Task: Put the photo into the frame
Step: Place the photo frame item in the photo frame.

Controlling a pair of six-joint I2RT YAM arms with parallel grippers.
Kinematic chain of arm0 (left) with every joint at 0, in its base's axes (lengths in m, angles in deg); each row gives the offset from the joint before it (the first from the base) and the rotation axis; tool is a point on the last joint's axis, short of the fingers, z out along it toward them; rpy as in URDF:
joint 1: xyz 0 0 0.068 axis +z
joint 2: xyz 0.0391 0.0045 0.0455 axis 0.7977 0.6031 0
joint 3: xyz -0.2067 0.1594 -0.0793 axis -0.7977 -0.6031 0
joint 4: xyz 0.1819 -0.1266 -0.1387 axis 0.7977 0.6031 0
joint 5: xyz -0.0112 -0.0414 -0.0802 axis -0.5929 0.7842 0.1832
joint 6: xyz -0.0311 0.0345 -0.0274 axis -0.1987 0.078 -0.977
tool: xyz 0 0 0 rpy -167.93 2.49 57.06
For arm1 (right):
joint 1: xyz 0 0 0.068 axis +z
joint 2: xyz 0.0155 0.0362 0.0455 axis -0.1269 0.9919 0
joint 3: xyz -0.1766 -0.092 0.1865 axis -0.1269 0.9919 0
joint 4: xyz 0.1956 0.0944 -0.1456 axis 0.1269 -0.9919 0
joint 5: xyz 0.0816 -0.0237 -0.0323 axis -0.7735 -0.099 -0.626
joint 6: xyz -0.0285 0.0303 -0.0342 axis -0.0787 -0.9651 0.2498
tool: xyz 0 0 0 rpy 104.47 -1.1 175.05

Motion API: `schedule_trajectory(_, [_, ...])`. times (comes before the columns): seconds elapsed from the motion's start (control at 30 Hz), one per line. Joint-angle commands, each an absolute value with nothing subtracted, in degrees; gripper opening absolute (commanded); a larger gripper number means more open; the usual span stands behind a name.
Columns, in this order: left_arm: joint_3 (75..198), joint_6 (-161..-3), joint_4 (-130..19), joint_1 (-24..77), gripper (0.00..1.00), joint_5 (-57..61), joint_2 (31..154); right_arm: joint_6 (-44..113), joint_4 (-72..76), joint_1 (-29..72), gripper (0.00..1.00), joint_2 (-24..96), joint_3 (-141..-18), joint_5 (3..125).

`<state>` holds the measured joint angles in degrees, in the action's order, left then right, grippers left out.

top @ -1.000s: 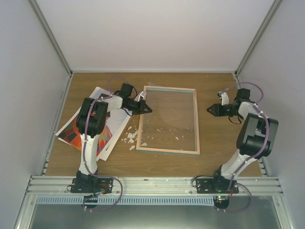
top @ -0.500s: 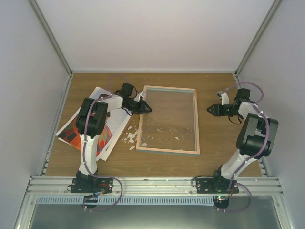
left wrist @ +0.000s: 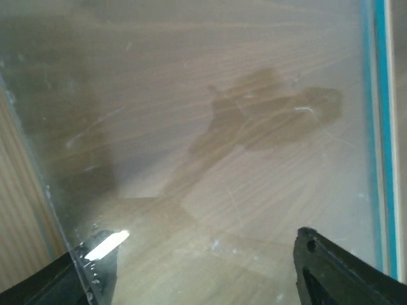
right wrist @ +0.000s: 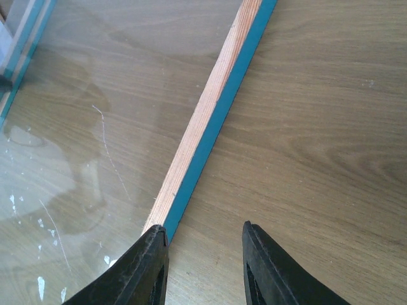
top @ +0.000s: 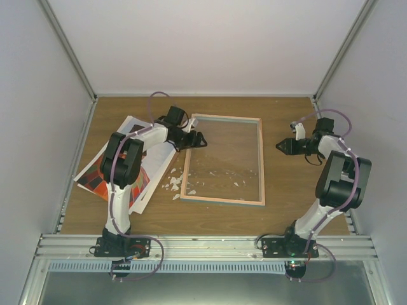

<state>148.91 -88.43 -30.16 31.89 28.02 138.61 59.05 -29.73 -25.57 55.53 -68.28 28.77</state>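
Observation:
The frame [top: 222,201] lies flat in the middle of the table, wood and teal rails around a clear pane that shows the tabletop. My left gripper [top: 202,140] hovers over its upper left part. In the left wrist view this gripper [left wrist: 206,240] is open, its left finger under the edge of the glass, with the teal rail [left wrist: 381,95] at the right. The photo [top: 98,178], striped orange-red, lies to the left, partly under my left arm. My right gripper [top: 278,146] waits right of the frame, open and empty [right wrist: 203,230], beside the rail [right wrist: 213,121].
White sheets [top: 130,124] stick out from beneath the photo. Small white scraps [top: 172,184] lie by the frame's lower left corner and on the glass. Grey walls enclose the table on three sides.
My left gripper has opened and shifted slightly up and right at the frame's glass. The right arm has stayed still.

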Motion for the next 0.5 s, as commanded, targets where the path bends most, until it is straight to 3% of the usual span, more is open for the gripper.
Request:
schedule_trajectory(0.0, [152.7, -87.7, -24.9, 29.7, 0.88, 17.2, 135.7, 59.2, -29.8, -25.6, 0.35, 55.0, -69.1, 27.5])
schedule_trajectory(0.07, [152.3, -87.3, -24.9, 28.8, 0.99, 16.1, 134.4, 59.2, -29.9, -25.6, 0.35, 54.9, -69.2, 27.5])
schedule_trajectory(0.47, [155.3, -87.3, -20.7, 22.4, 0.99, -4.5, 130.6, 60.6, -31.0, -25.6, 0.35, 53.0, -69.8, 29.2])
